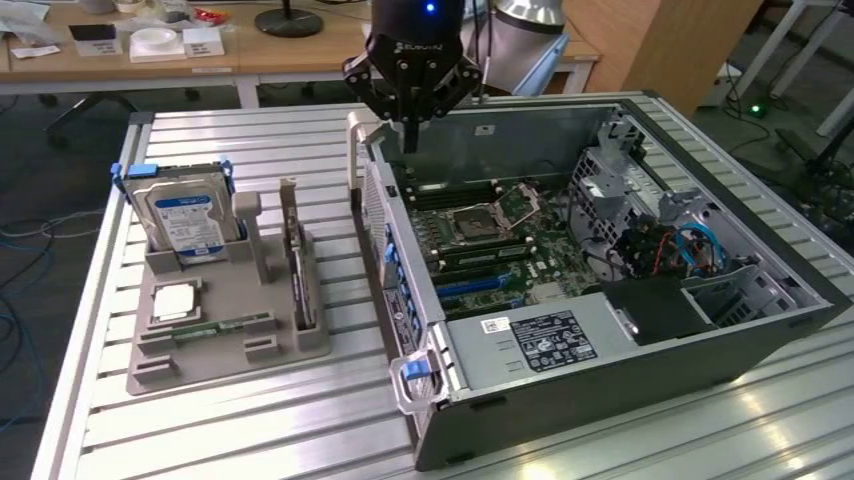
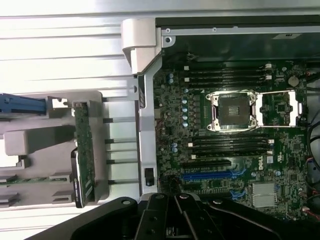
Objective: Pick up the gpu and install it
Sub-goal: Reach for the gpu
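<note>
Flanking gpu (image 1: 306,285): hard drive (image 1: 187,222), case (image 1: 601,400)

A: How is the light around the computer case (image 1: 627,330)?
B: Bright and even, from overhead. The ribbed counter (image 2: 60,50) beside the case glares almost white.
A: Shadows?
B: Soft. Inside the case the far wall lies in shade, and the end effector (image 1: 411,135) above it reads nearly black. A small blue lamp (image 1: 429,8) glows higher up.

Beside the computer case (image 1: 641,350), you had open tabletop (image 1: 344,300) up to the gpu (image 1: 304,285); the hard drive (image 1: 187,220) stood beyond.
</note>
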